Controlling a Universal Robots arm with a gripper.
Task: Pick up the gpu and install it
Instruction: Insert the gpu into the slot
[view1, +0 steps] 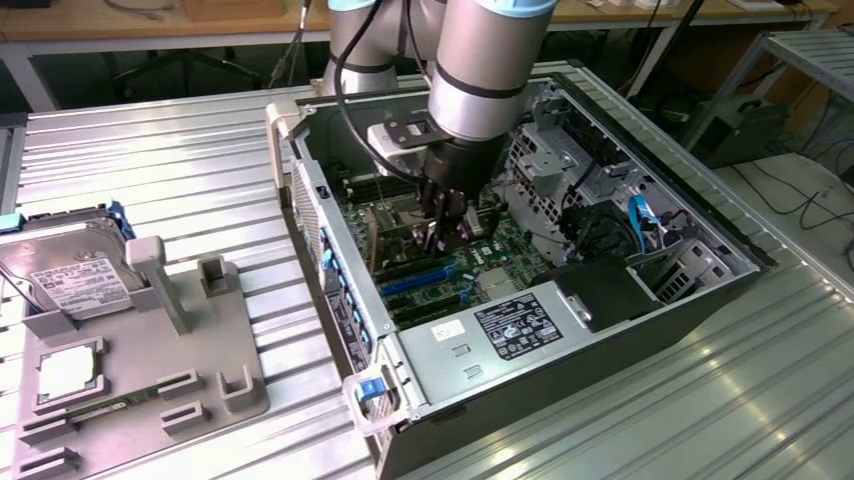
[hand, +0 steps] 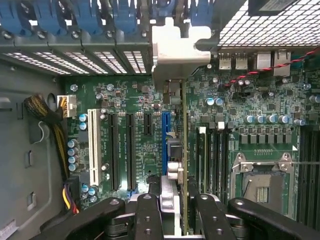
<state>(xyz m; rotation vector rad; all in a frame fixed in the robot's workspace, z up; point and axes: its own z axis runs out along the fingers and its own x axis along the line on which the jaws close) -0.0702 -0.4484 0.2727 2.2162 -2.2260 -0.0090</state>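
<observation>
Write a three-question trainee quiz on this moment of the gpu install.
1. True or false: the gripper holds the thin dark gpu card with a silvery end bracket inside the open black computer case.
2. Which of these slots lies closest to the card's edge in the wrist view: A white, B the long blue slot, C black beside the white?
3. What lies on the grey fixture at the exterior view's left?
Key: 1 true; 2 B; 3 a boxy silver hard drive with a white label.

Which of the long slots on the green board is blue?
The blue slot just beside the held gpu; the others are black slots, plus one white slot by the cable bundle.
</observation>
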